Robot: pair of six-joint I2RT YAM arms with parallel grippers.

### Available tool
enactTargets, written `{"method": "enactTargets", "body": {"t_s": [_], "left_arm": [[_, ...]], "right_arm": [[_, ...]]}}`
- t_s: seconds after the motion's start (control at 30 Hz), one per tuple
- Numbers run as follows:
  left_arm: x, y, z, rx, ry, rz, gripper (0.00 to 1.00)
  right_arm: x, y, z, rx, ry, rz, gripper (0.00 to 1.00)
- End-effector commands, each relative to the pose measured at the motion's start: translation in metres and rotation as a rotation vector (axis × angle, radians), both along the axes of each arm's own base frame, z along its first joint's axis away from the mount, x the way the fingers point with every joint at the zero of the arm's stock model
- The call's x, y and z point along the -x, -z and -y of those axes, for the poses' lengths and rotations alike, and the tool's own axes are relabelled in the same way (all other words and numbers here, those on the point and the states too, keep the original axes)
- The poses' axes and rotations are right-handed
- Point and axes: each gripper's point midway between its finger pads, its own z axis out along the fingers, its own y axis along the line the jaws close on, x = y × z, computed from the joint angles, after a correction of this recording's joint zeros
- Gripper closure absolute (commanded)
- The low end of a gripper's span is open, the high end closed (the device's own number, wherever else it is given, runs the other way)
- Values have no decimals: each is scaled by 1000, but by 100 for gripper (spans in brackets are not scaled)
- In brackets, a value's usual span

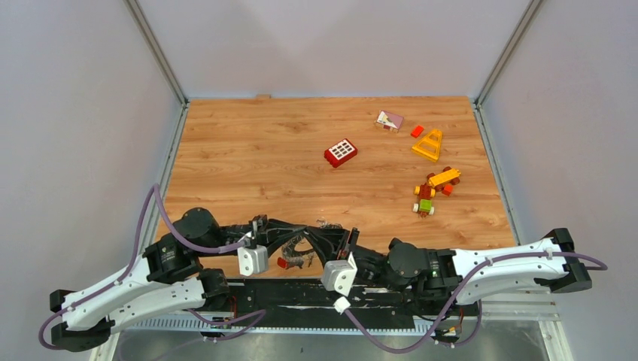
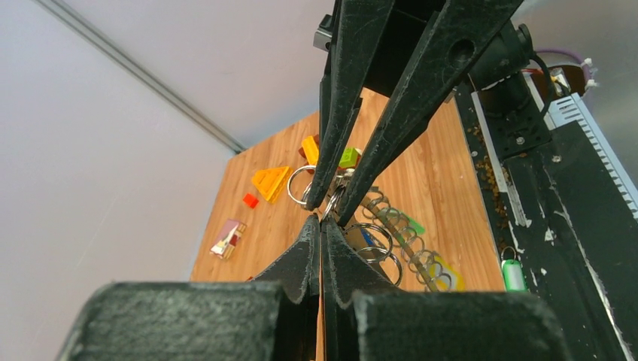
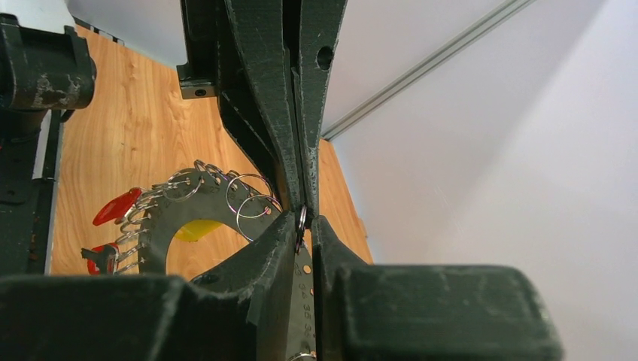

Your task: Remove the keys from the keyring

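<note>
The keyring (image 3: pixel 169 229) is a flat grey numbered ring fringed with small split rings, and it hangs between both arms near the table's front edge (image 1: pixel 299 254). Its keys show as red (image 3: pixel 116 207), green (image 2: pixel 410 224) and yellow (image 2: pixel 444 272) heads. My left gripper (image 2: pixel 322 219) is shut on a small split ring of the keyring. My right gripper (image 3: pixel 302 222) meets it tip to tip. Its jaws stand a narrow gap apart around one small split ring (image 3: pixel 301 226). A loose green key (image 2: pixel 513 274) lies on the black base.
Toy bricks lie at the far right: a red brick (image 1: pixel 341 153), a yellow triangle (image 1: pixel 428 145), a pink block (image 1: pixel 389 120) and a small toy figure (image 1: pixel 432 189). The black base plate (image 1: pixel 301 297) runs along the near edge. Grey walls enclose the table.
</note>
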Motion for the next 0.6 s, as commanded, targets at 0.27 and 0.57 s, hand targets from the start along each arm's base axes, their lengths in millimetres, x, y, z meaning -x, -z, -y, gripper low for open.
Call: {"method": "enactTargets", "body": {"t_s": [0.27,0.57], "left_arm": [[15,-34,-3,75,57,26,100],[7,-33,-7,55,10,40,100]], "right_arm": [[-31,-2,4,25,188,33,85],[-30,-1,7,28,177,17,82]]}}
